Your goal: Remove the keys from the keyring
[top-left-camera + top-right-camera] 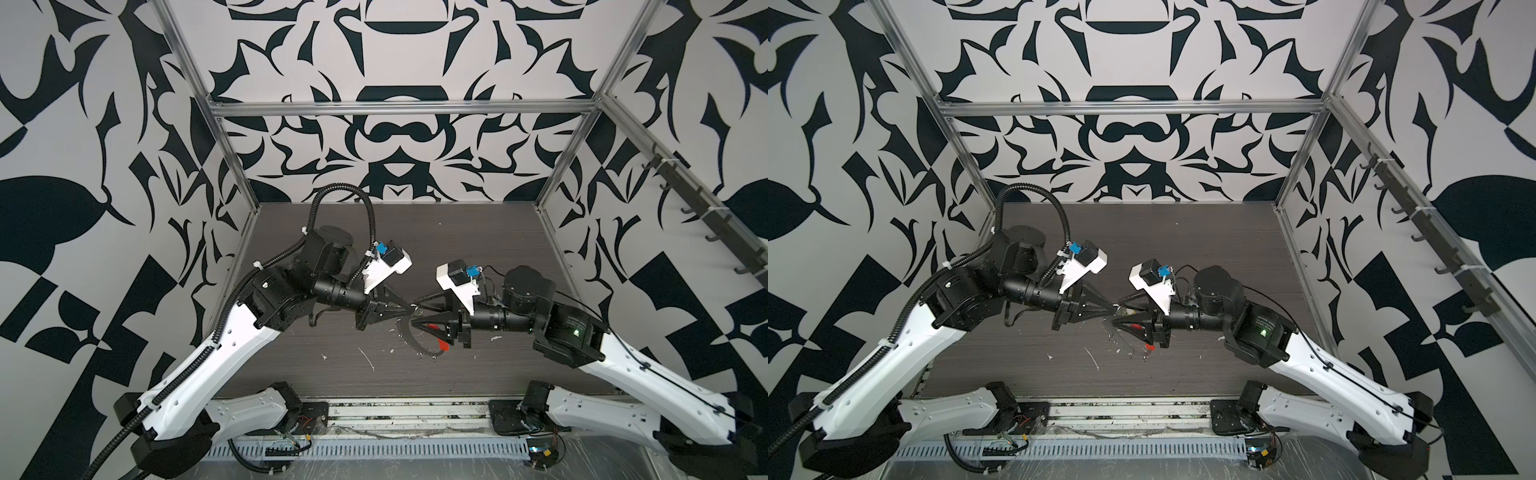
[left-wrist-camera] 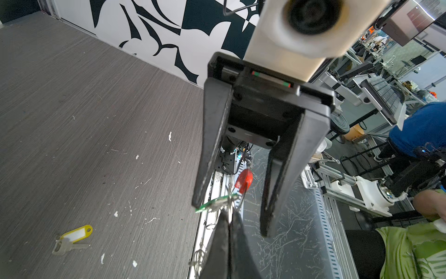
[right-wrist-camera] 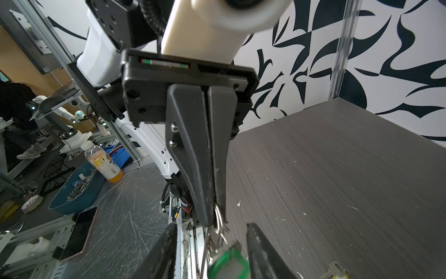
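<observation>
Jaws of left gripper [image 3: 213,218] pinched tight on small silver ring [image 3: 218,213]; right gripper [image 2: 231,217] jaws parted astride green tag [image 3: 229,265] — not yet clamped. Keyring [image 2: 244,181] is hung below them; yellow tag [image 2: 76,233] lies freed on counter [image 2: 96,120]. Green tag should be gripped squarely, then worked round the coil — no yanking.

Left pincer [image 1: 409,308] closed tight, right pincer [image 1: 414,312] jaws apart, tips facing

White shells, black joints. Left arm [image 1: 232,336] carries black corrugated conduit [image 1: 368,208]. Left gripper [image 1: 409,308], right gripper [image 1: 414,312]: black, tapered.
</observation>
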`<state>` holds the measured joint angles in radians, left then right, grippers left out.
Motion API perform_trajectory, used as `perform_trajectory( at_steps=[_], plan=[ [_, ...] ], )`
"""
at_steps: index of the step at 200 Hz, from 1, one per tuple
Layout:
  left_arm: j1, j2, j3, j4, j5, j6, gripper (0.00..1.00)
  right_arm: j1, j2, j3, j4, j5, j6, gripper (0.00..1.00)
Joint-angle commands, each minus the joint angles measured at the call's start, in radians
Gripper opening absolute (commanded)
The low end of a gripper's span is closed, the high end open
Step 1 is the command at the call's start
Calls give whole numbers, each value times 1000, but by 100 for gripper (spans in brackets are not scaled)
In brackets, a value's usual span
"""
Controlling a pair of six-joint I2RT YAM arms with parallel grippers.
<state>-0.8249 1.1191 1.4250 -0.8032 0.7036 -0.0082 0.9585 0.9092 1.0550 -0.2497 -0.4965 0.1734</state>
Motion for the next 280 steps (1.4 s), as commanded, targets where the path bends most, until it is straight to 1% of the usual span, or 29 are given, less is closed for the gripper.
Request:
perform_trajectory(
  at_steps=[1, 33, 75, 91, 112, 145, 212, 242, 262, 280],
  plan=[
    [-5, -25, 23, -7, 24, 22, 0, -8, -15, 57, 45, -46, 10, 48],
    [-6, -35, 21, -32, 24, 25, 0, -23, -26, 51, 44, -62, 16, 46],
    [-10, -39, 20, -33, 23, 26, 0, -41, -21, 59, 41, -78, 23, 34],
    [-10, -38, 20, -34, 22, 25, 0, -46, -18, 57, 51, -89, 35, 33],
    [-11, -35, 21, -34, 24, 25, 0, -49, -13, 62, 62, -97, 43, 29],
    [-12, -36, 28, -46, 33, 27, 0, -62, -28, 83, 6, -76, 9, 29],
    [-13, -48, 34, -38, 31, 25, 0, -75, -23, 74, -1, -111, 22, 31],
    [-13, -51, 34, -34, 24, 24, 0, -75, -21, 59, 20, -152, 43, 31],
    [-12, -52, 36, -33, 15, 24, 0, -74, -14, 56, 26, -171, 51, 29],
    [-12, -55, 36, -28, 8, 25, 0, -74, -7, 54, 23, -177, 54, 25]
  ],
)
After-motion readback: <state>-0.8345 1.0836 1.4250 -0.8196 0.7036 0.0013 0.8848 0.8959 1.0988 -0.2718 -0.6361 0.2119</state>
